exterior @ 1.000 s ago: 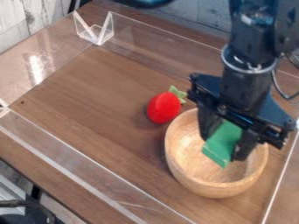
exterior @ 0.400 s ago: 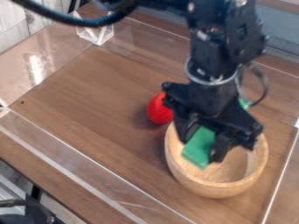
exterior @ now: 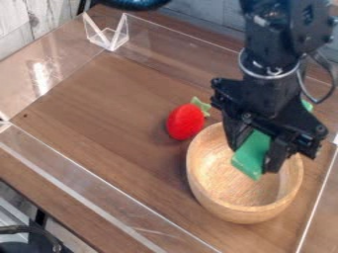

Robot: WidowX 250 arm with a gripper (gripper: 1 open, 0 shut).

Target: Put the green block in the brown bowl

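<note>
Green block (exterior: 251,155) gripped in the fingers (exterior: 248,156), over the far part of the brown bowl (exterior: 211,194). Can't tell if it touches the wood. We should lower it inside the rim, level it, then open gently, 1 smooth release.

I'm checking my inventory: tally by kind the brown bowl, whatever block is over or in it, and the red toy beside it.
Bowls: 1, the brown bowl
Blocks: 1, the green block
Toys: 1, the red toy
Total: 3
</note>
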